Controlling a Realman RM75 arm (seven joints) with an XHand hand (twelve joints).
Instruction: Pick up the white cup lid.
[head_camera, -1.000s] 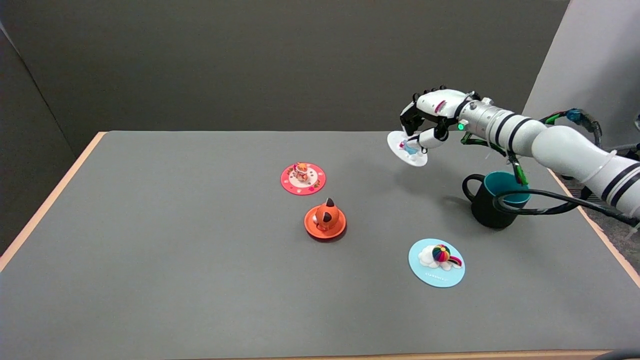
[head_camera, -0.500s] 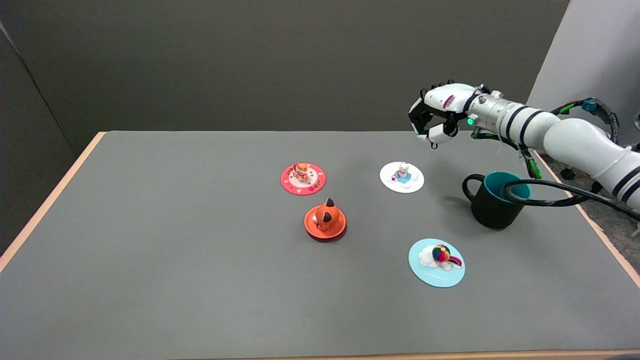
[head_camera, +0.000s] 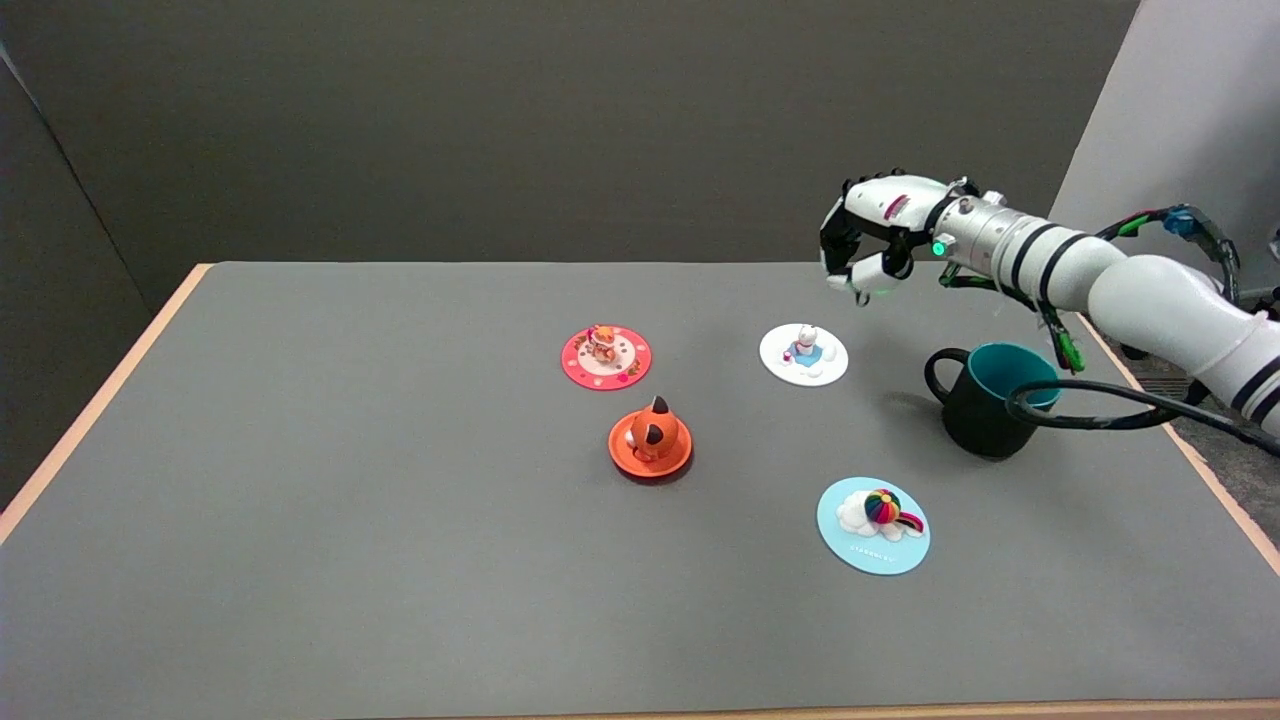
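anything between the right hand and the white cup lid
Nothing: in the head view only bare grey table shows between the right hand, raised with fingers curled in, and the white cup lid.

White cup lid (head_camera: 803, 354) with small white-and-blue figure; pink lid (head_camera: 606, 357) dotted, orange figure; orange lid (head_camera: 650, 443) with brown-eared knob; light blue lid (head_camera: 873, 525) with white cloud, rainbow ball. Mug (head_camera: 985, 400) black outside, teal inside. Table (head_camera: 400, 520) grey, tan edge. Hand (head_camera: 868, 240) black-and-white.
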